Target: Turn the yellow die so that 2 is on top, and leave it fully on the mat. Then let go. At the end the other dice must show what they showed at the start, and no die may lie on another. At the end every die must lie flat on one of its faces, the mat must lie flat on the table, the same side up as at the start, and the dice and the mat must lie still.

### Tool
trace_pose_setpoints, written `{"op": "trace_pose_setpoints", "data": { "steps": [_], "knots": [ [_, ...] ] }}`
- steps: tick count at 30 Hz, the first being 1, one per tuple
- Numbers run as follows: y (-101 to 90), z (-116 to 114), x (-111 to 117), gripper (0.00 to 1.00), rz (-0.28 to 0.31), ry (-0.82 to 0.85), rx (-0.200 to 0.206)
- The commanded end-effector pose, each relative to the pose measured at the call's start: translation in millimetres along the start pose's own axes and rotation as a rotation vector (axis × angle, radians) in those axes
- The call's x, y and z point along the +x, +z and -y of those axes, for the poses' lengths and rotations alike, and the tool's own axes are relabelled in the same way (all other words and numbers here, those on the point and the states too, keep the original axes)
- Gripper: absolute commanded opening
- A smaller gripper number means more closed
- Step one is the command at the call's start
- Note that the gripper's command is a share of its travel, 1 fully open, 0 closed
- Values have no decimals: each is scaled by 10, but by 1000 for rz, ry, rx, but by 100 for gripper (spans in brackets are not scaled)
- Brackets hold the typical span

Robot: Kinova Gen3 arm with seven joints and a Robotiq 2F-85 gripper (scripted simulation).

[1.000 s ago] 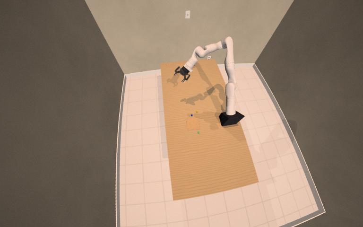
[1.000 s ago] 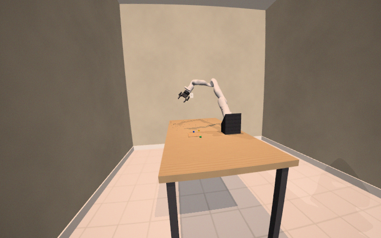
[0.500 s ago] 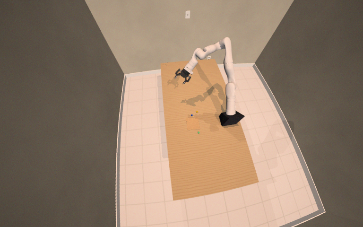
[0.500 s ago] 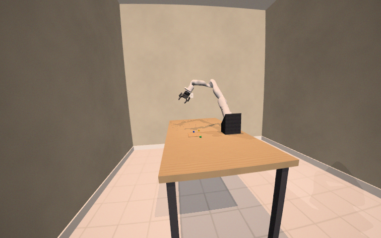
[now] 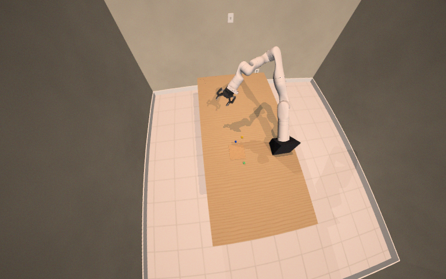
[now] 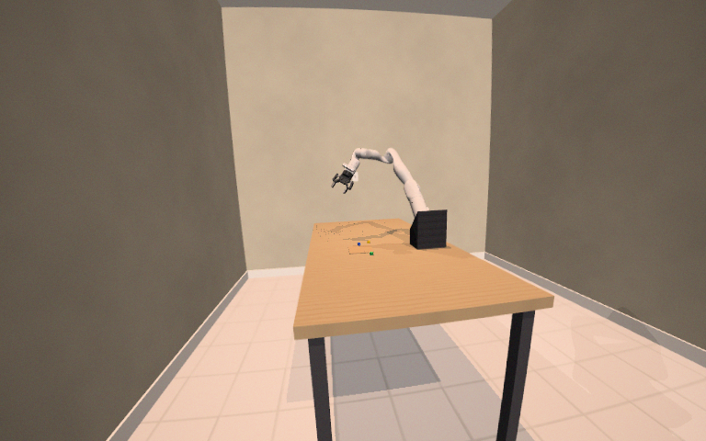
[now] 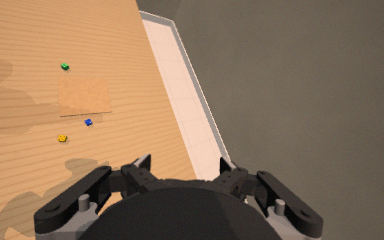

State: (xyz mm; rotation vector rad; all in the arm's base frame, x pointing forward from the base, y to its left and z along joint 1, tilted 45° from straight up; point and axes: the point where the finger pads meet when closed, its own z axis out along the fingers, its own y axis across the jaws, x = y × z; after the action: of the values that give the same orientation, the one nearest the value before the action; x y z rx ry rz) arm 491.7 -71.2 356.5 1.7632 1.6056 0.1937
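We observed the gripper (image 5: 222,102) (image 6: 338,189) (image 7: 185,163) with its jaws released and spread wide, nothing between them. It hung high above the wooden table (image 5: 259,200) (image 6: 401,289) (image 7: 134,50), well apart from all three dice, and was tilted rather than pointing straight down. The white arm (image 5: 280,86) (image 6: 411,191) rose from its black base (image 5: 287,147) (image 6: 429,229) and arched over toward the far end of the table as seen in the exterior view.

We located the yellow die (image 5: 241,137) (image 6: 368,241) (image 7: 62,138) on the bare wood, off the mat (image 5: 237,152) (image 6: 358,250) (image 7: 84,95) and near it. The blue die (image 5: 235,141) (image 6: 358,243) (image 7: 88,122) sat between the yellow one and the mat, just beside the mat's edge and apart from both. We found the green die (image 5: 244,163) (image 6: 370,253) (image 7: 65,66) off the opposite side of the mat, near a corner. No die lay on another.

The mat lay flat on the table, square-looking and close in colour to the wood. The dice were too small in our views for us to read their upper faces, so we could not tell which number the yellow one showed. We noted shadows of the arm across the tabletop.
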Motion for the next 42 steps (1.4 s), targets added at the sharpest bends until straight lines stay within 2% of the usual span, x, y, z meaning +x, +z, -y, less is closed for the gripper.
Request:
{"op": "trace_pose_setpoints", "data": {
  "steps": [1, 12, 13, 22, 25, 26, 28, 29, 32, 33, 34, 36, 39, 42],
  "knots": [
    [104, 188, 47, 100, 25, -22, 39],
    [104, 188, 47, 100, 25, -22, 39],
    [198, 380, 89, 100, 49, -45, 80],
    [198, 380, 89, 100, 49, -45, 80],
    [432, 936, 149, 100, 118, -109, 194],
    [432, 936, 149, 100, 118, -109, 194],
    [546, 1276, 148, 100, 161, -148, 263],
    [546, 1276, 148, 100, 161, -148, 263],
    [661, 1726, 109, 100, 217, -198, 355],
    [661, 1726, 109, 100, 217, -198, 355],
    [686, 1856, 90, 100, 233, -213, 382],
    [686, 1856, 90, 100, 233, -213, 382],
    [733, 2188, 29, 100, 275, -251, 451],
    [752, 2430, -27, 100, 305, -280, 502]
  ]
}}
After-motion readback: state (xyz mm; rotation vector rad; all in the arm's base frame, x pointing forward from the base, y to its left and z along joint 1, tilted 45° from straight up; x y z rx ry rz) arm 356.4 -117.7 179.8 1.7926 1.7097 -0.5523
